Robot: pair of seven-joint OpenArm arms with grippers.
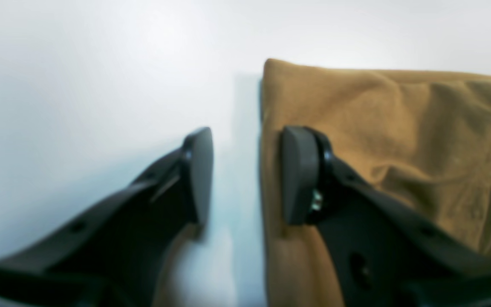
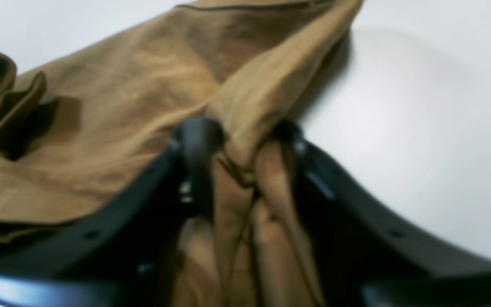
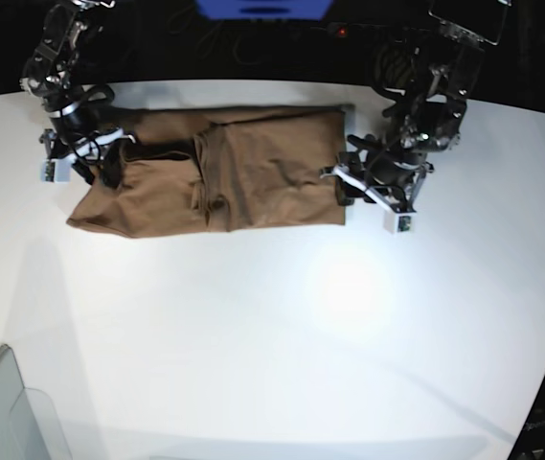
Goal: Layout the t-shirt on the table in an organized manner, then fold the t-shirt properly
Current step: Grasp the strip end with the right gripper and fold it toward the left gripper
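On the far half of the table (image 3: pixel 282 316): your t-shirt (image 3: pixel 243 177), brown, folded into a long creased band. Near corner: grey bin (image 3: pixel 4 407), well apart. Your right gripper (image 2: pixel 243 140): closing around a bunched shirt end. Your left gripper (image 1: pixel 245 175): jaws apart, straddling the other edge, one finger (image 1: pixel 298 175) over cloth.

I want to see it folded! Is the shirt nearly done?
Not yet. The t-shirt lies spread lengthwise on the table, sides partly folded in. The right gripper is closing around bunched cloth; the left gripper straddles the other edge, open. Final folds remain.
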